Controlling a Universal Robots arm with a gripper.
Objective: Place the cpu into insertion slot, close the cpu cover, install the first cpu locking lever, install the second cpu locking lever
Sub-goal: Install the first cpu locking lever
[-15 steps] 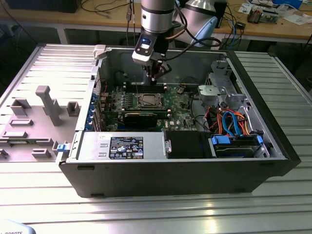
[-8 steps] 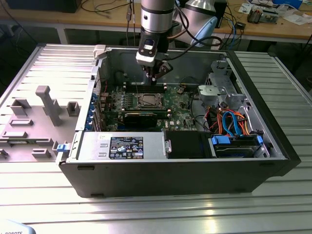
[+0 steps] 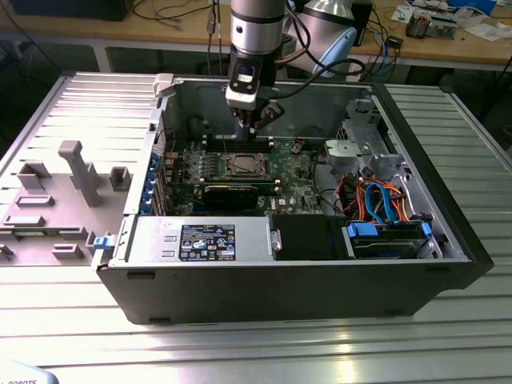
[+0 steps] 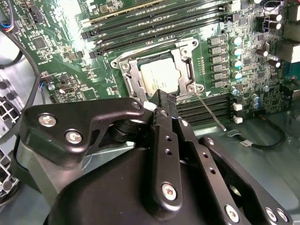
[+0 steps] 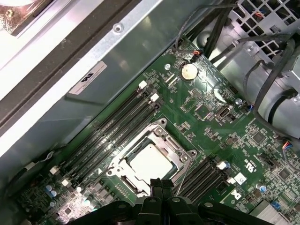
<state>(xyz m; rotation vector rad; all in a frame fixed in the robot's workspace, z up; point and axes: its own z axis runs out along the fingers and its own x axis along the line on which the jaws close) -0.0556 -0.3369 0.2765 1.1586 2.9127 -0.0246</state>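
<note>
My pincer (image 5: 162,183) is squeezed shut, the two black fingers pressed side by side with nothing between them. In both wrist views its tips sit just over one edge of the socket (image 4: 124,65), and in the exterior view they hang above it, with the arm coming straight down into the open computer case (image 3: 320,296).

The chip (image 5: 151,162) lies flat inside the socket, silver face up, just beyond my fingertips. The cover plate (image 4: 133,79) is down around it, so the chip shows through the plate's square window. I cannot tell whether my tips touch the plate or the chip.

From one corner of the socket a thin wire lever (image 4: 210,111) slants away across the short black memory slots beside it. Longer black memory slots (image 5: 117,126) run along the opposite side of the socket. All of this sits on the green circuit board (image 5: 211,136). Farther from the socket, near the case wall, a round silver coin battery (image 5: 189,71) rests on the board.

The case stands on a ribbed metal desk (image 3: 240,352), and grey plastic fixtures (image 3: 76,172) stand on it outside the case, well apart from the socket.
</note>
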